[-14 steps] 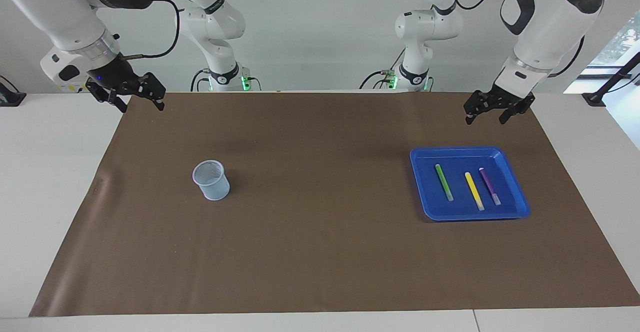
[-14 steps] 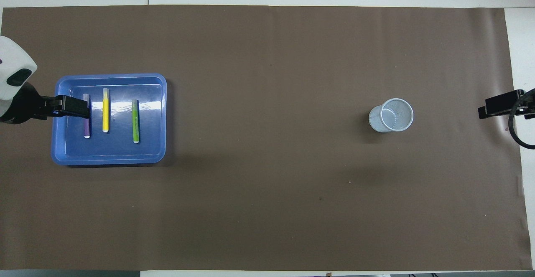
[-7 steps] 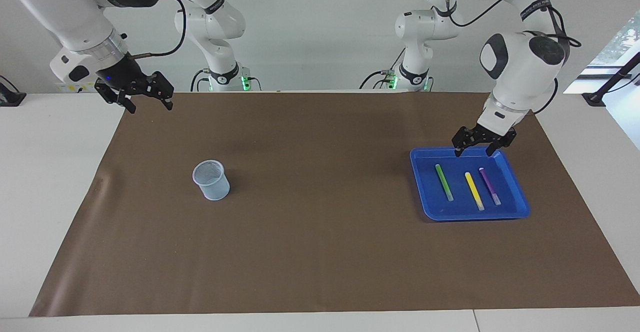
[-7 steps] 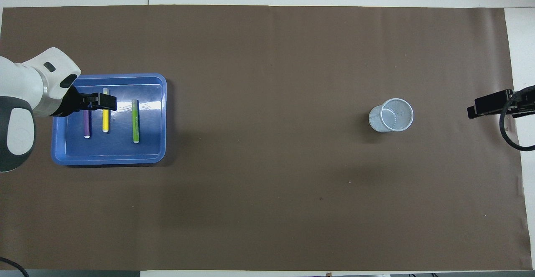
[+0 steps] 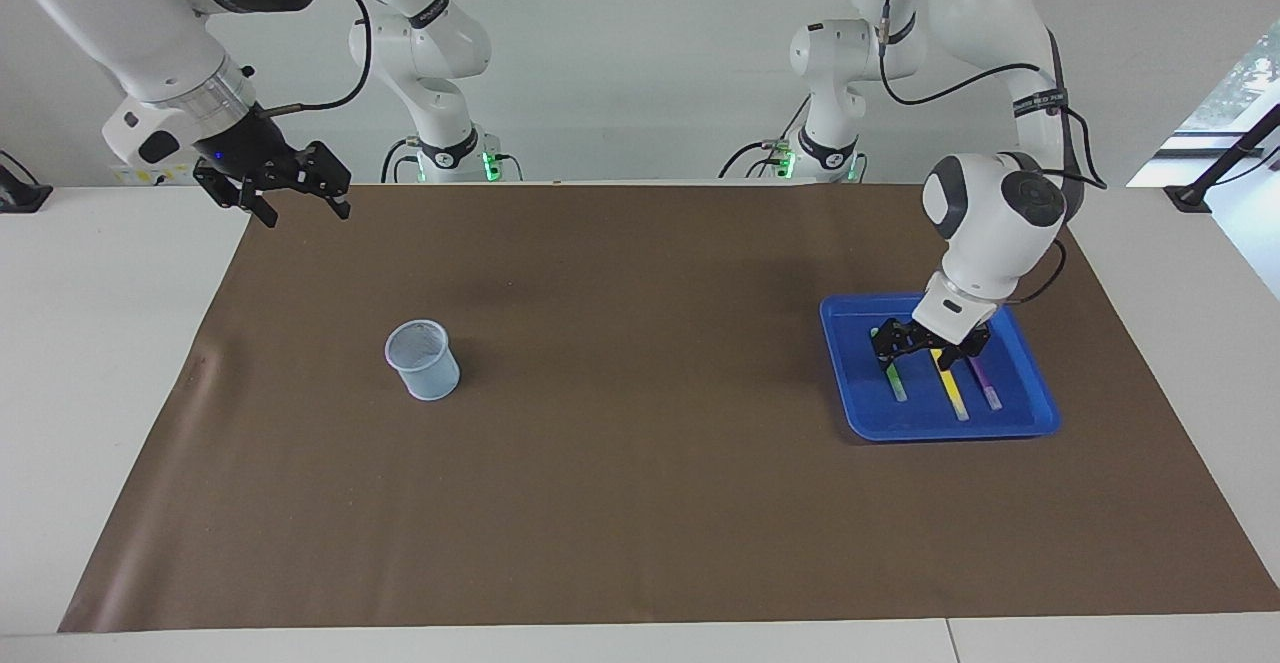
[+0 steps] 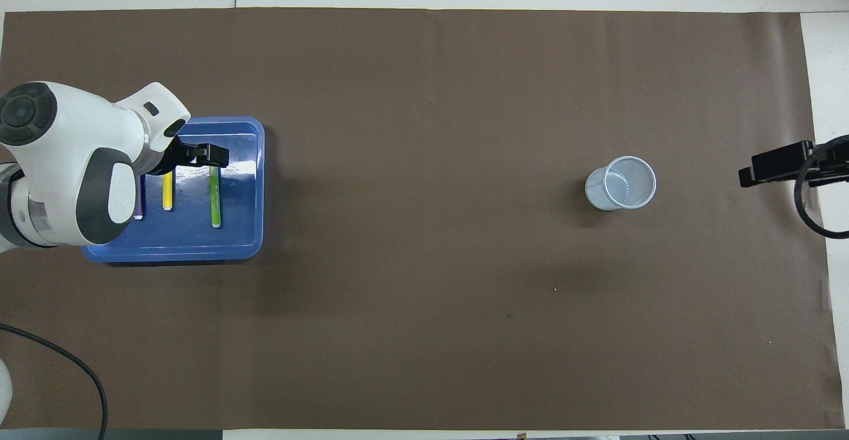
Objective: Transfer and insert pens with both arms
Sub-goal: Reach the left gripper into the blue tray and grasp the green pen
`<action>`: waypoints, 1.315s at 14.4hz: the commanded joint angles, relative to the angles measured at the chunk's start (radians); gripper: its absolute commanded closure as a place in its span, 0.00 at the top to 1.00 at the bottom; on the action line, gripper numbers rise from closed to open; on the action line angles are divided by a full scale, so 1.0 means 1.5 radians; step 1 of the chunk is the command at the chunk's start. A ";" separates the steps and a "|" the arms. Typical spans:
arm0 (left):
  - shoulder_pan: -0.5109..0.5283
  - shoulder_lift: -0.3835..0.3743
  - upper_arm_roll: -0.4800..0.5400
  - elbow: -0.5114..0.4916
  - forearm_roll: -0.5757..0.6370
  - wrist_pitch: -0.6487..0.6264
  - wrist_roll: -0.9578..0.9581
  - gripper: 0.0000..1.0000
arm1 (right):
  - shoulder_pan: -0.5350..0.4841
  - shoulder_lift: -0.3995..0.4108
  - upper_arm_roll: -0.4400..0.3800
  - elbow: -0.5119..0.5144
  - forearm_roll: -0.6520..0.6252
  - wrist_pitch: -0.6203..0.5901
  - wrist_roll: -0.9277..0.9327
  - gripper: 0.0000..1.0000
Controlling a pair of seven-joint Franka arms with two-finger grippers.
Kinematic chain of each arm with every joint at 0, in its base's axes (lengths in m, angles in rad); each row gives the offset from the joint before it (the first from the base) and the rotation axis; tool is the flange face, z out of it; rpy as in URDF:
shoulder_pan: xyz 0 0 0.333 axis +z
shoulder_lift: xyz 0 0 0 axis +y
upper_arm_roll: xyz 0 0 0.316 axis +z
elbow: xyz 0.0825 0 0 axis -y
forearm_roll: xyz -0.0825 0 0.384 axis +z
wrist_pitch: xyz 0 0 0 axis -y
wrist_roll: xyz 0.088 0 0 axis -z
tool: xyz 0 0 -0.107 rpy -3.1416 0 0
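Under the wide-spread left pincer [image 5: 928,348], pens' [image 5: 955,394] upper ends hidden in tray [image 5: 950,429].

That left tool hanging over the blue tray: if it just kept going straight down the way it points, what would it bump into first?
Most likely the green pen: the left tool hangs open and points down over the tray. Its height is hard to judge, so it may meet the yellow pen instead.

In the overhead view the left arm's white wrist covers the upper part of the purple pen [image 6: 138,209] and one end of the blue tray [image 6: 239,244], and the left gripper [image 6: 211,155] hides the upper ends of the yellow pen [image 6: 167,200] and green pen [image 6: 215,201]. The right gripper [image 6: 769,166] is cut off there by the frame's edge. In the facing view, whether the left gripper touches any pen cannot be told.
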 commanded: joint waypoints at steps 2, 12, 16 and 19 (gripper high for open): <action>-0.002 0.034 0.005 -0.016 0.012 0.046 0.010 1.00 | -0.006 -0.003 0.001 0.000 0.015 -0.003 0.003 1.00; 0.005 0.038 0.006 -0.053 0.011 0.055 0.008 0.00 | -0.004 -0.006 0.001 -0.011 0.111 0.005 0.008 1.00; 0.005 0.003 0.006 -0.048 0.011 0.039 0.002 0.00 | -0.006 -0.023 0.001 -0.048 0.196 0.023 0.006 1.00; 0.001 -0.007 0.006 0.028 0.011 -0.043 -0.043 0.00 | -0.002 -0.049 0.001 -0.104 0.291 0.046 0.005 1.00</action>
